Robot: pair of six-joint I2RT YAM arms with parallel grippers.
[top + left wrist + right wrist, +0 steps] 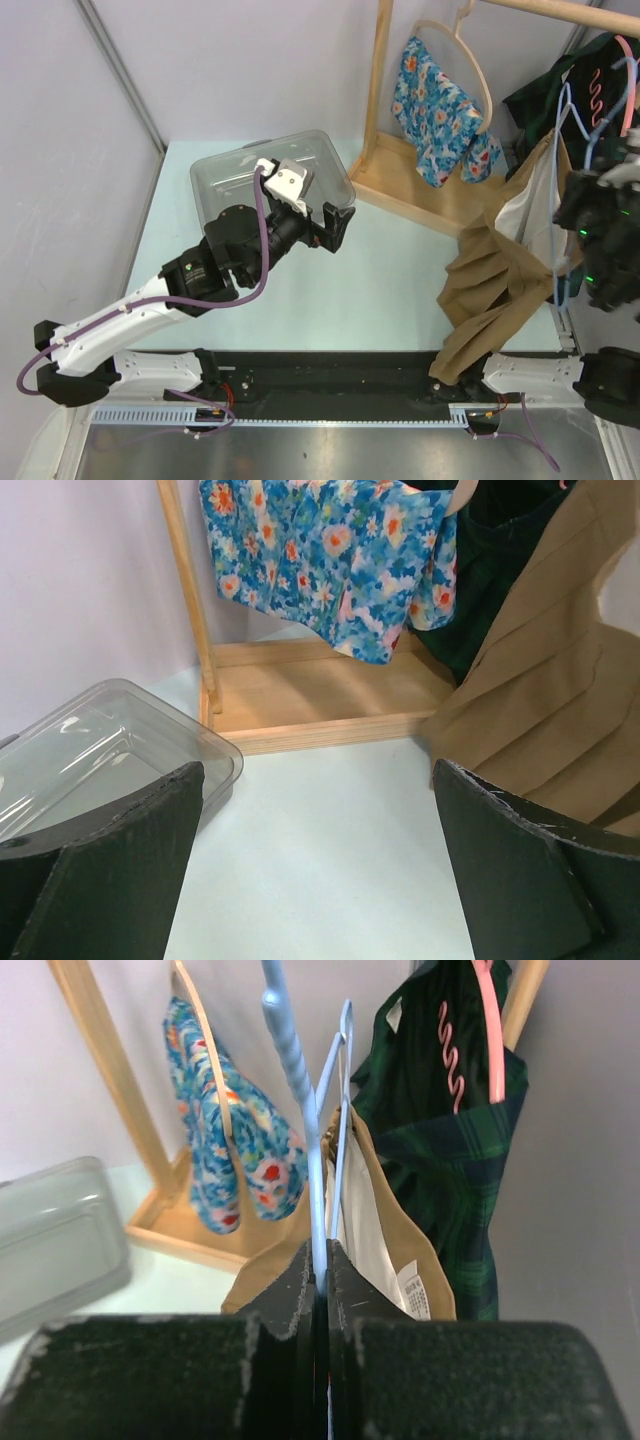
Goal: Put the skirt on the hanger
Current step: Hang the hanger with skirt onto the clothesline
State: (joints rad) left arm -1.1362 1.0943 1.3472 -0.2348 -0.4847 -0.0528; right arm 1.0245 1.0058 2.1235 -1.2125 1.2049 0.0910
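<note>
Tan skirt [500, 270] hangs at the right of your top view, its top against the blue hanger [300, 1070], which your right gripper [326, 1260] pinches tight; your left gripper [318, 820] gapes wide, empty.

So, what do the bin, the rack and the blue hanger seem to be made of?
Bin: clear glossy plastic, see-through walls.
Rack: pale unpainted wood, matte, with visible grain.
Blue hanger: likely smooth plastic, slightly shiny, with moulded ridges.
</note>
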